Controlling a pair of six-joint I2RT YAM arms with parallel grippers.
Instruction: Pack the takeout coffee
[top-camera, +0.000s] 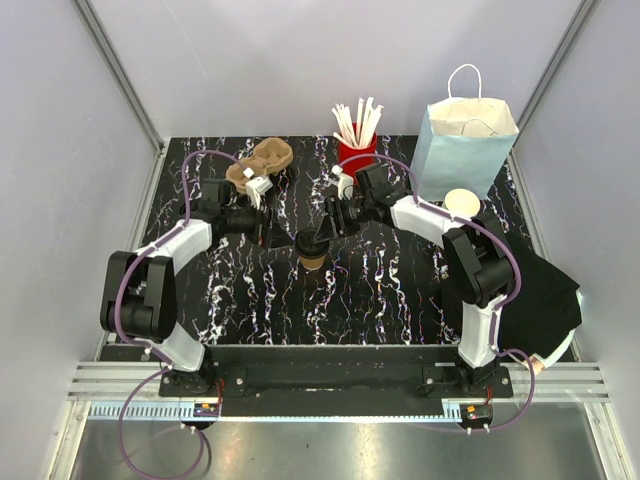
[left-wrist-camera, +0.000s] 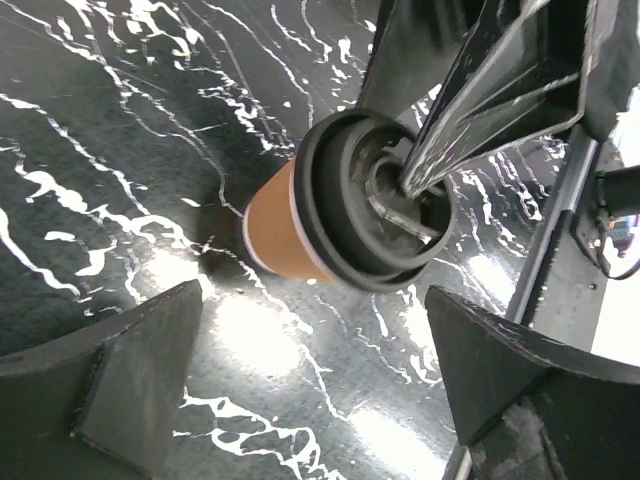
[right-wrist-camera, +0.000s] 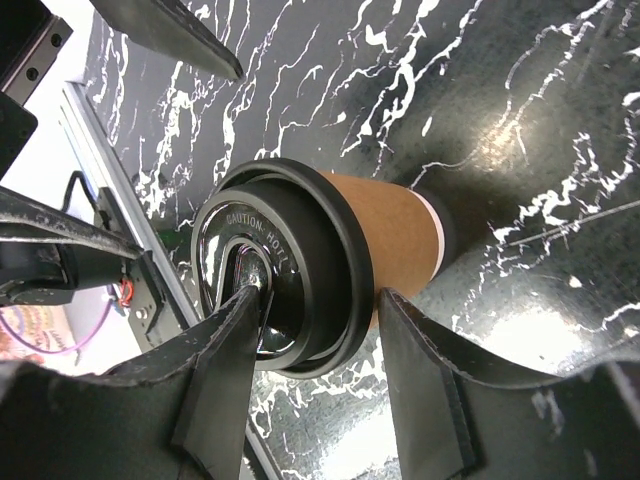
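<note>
Currently, frame centre, we log takeout coffee (top-camera: 313, 252) with its lid's rim between the right gripper's part-open fingers, left gripper (left-wrist-camera: 315, 335) released; risk: lid pops off, spilling.

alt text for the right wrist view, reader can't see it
A brown paper cup with a black lid stands on a black marbled table. The right arm's fingers straddle its rim, one on the lid, one against the cup.

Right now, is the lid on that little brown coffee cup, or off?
On. A black lid caps the brown cup, seated all around its rim in both wrist views.
</note>
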